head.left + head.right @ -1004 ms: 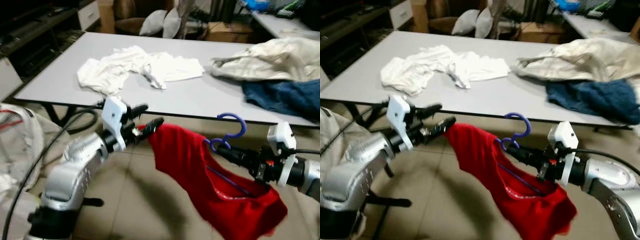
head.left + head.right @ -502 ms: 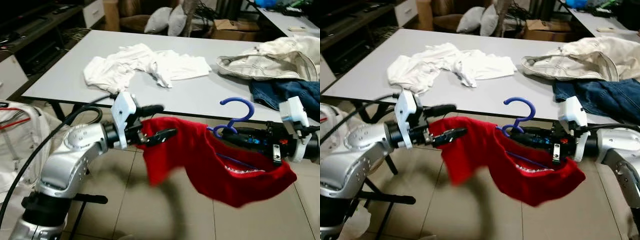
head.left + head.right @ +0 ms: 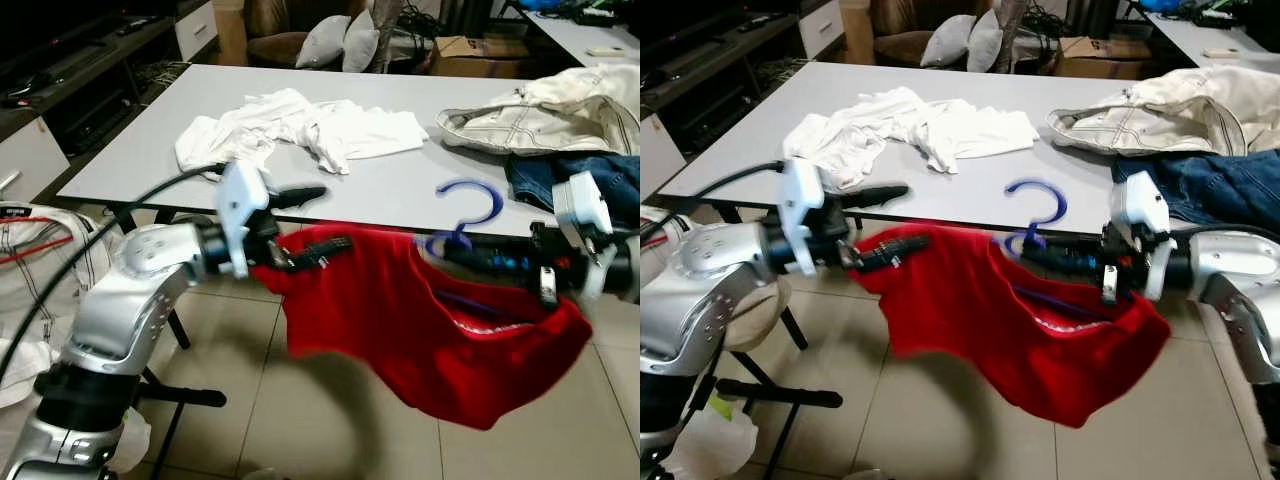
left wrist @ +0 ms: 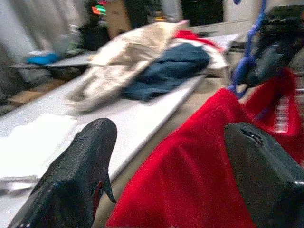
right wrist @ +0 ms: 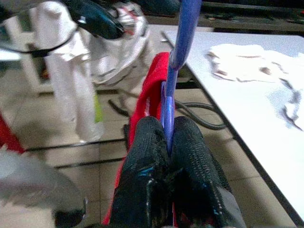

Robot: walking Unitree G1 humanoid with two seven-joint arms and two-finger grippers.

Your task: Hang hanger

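A large grey rectangular table (image 3: 400, 190) stands ahead of the robot. On it lie a crumpled white cloth garment (image 3: 290, 125), a cream jacket (image 3: 1180, 105) and a folded blue denim piece (image 3: 1230, 185).

In front of the table's near edge, over the tiled floor, a red fabric garment (image 3: 420, 320) hangs stretched between the 2 grippers, its long axis running from left to right and its lower part sagging toward the right. It sits on a blue plastic hanger (image 3: 1035, 215), whose hook stands upright above the cloth and curls open toward the left arm.

The right gripper (image 5: 166, 140) has both fingers pressed together on the hanger's neck, just below the hook. The left gripper (image 3: 310, 225) has its 2 fingers (image 4: 80, 175) spread apart, the lower one against the garment's left corner.
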